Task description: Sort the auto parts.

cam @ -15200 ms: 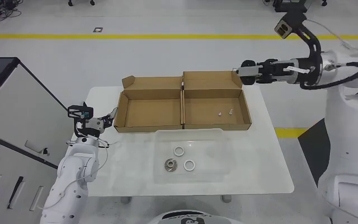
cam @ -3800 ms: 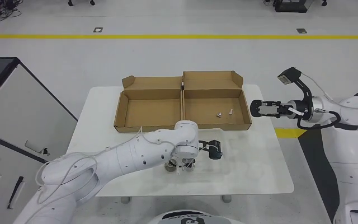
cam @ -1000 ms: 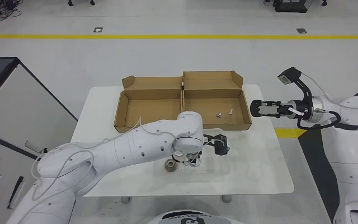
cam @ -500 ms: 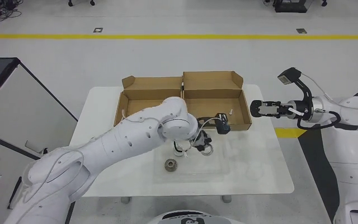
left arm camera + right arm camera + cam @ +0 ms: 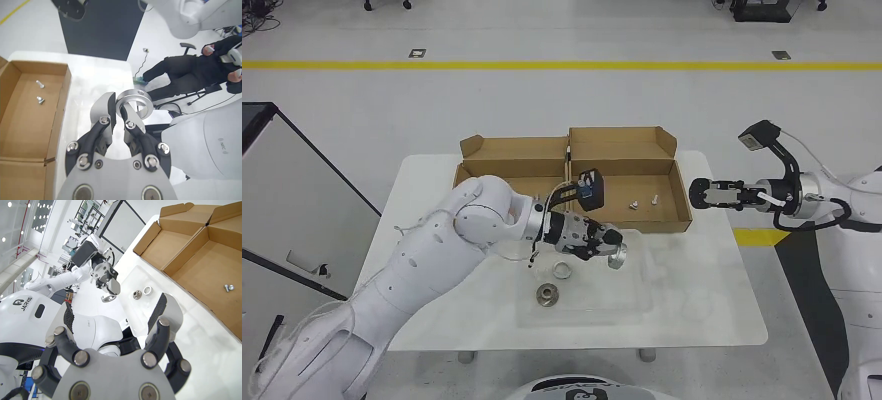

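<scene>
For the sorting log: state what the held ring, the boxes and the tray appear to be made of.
Ring: likely steel or aluminium, machined, satin-bright; it reflects light and has a threaded hole. Boxes: brown cardboard, matte, with folded flaps. Tray: probably clear plastic; the table shows through it.

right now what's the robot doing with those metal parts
The left gripper pinches the wall of a silver metal ring, held in the air above the clear plastic tray. A white ring and a grey flanged hub lie in the tray. Three small bolts lie in the right-hand brown cardboard box. The right gripper hangs open beside that box.
</scene>
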You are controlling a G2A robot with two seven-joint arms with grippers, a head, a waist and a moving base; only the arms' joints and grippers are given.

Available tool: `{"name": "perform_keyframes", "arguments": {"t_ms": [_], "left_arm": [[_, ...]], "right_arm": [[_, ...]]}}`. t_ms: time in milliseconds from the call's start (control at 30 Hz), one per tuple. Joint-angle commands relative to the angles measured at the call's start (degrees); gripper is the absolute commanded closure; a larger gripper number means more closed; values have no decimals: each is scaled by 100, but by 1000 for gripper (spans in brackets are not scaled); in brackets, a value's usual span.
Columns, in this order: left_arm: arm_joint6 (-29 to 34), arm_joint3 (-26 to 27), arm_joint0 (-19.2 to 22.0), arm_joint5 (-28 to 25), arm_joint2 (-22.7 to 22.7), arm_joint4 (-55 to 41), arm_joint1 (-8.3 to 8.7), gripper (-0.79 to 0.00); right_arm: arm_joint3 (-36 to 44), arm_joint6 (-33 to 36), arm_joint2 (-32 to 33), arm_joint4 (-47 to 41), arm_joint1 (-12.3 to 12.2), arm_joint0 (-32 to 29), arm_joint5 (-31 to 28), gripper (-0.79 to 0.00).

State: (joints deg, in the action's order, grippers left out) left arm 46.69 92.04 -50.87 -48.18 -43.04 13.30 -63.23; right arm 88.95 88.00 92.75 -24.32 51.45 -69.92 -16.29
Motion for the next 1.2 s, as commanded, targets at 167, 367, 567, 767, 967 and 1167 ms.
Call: {"name": "perform_keyframes", "arguments": {"t_ms": [167,367,567,767,967,1167], "left_arm": [[-662,7,-308,-982,-302,-361,86,0],[-1159,421,-480,-982,-682,-363,185,0],[-1607,741,-587,-982,-899,-672,268,0],[-1821,875,-590,-982,-1013,-696,303,0],[-1821,875,-590,-982,-1013,-696,303,0],[-2349,1060,-758,-982,-1045,-988,266,0]], "right_arm": [[0,0,0,0,0,0,0,-785],[0,0,0,0,0,0,0,-785],[0,0,0,0,0,0,0,-785],[0,0,0,0,0,0,0,-785],[0,0,0,0,0,0,0,-785],[0,0,0,0,0,0,0,-785]]}}
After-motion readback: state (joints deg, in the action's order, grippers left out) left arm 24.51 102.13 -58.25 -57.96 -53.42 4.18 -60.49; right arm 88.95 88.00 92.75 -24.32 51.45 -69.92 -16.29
